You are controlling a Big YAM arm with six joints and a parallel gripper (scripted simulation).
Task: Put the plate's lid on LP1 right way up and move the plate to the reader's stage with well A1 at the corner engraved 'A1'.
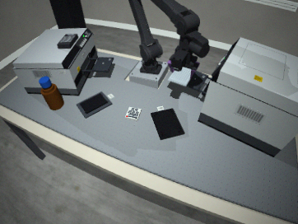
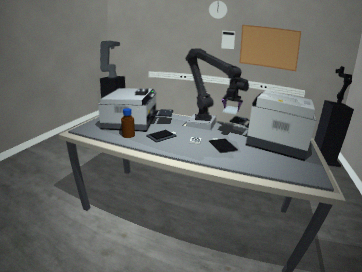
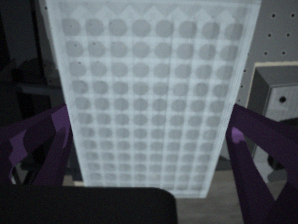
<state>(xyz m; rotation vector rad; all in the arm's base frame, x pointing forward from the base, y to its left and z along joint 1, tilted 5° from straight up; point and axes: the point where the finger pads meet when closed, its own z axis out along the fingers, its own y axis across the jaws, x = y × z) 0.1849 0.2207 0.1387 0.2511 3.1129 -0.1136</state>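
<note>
The white multi-well plate [image 1: 179,77] [image 2: 231,110] [image 3: 151,90] is between the purple fingers of my gripper [image 1: 182,67] [image 2: 232,104] [image 3: 149,111], which is shut on its two long sides. It hangs above the bench, just left of and partly over the dark reader's stage [image 1: 199,81] [image 2: 239,120]. I cannot make out a lid, on the plate or elsewhere. The dispenser's stage [image 1: 104,64] [image 2: 164,113] at the left shows no plate. Two bench positions show: a rimmed dark one [image 1: 94,104] [image 2: 161,135] and a flat black one [image 1: 167,123] [image 2: 223,145]. Their labels and the plate's A1 corner are not readable.
The dispenser [image 1: 49,53] [image 2: 125,107] stands left, with the brown blue-capped bottle [image 1: 53,98] [image 2: 128,126] upright in front. The large reader [image 1: 251,99] [image 2: 280,122] stands right, close to the held plate. A printed marker card [image 1: 132,113] [image 2: 195,140] lies between the bench positions.
</note>
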